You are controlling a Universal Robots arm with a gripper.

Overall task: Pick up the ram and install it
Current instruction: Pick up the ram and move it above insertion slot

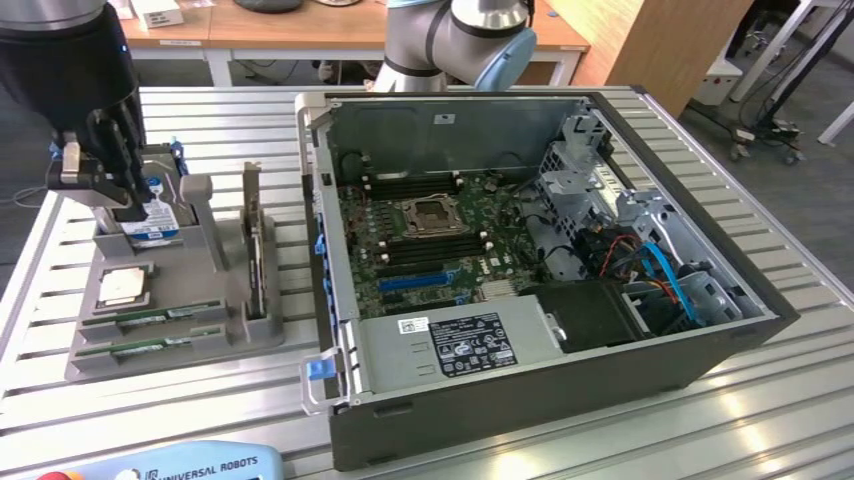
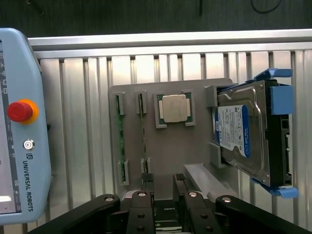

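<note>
The pendant (image 2: 19, 146) reads UNIVERSAL ROBOTS. The ram (image 2: 142, 131) lies in a gray holder (image 2: 195, 146) on the counter (image 2: 73, 122), between a second stick (image 2: 119, 131) and the processor chip (image 2: 174, 108). Its end is just ahead of the released, empty fingers (image 2: 146, 187). The exterior view adds the open computer case (image 1: 534, 400).

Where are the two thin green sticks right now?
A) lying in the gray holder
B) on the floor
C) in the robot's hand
A: the first green stick and the second green stick both lie in the gray holder, and the open hand holds nothing.
</note>
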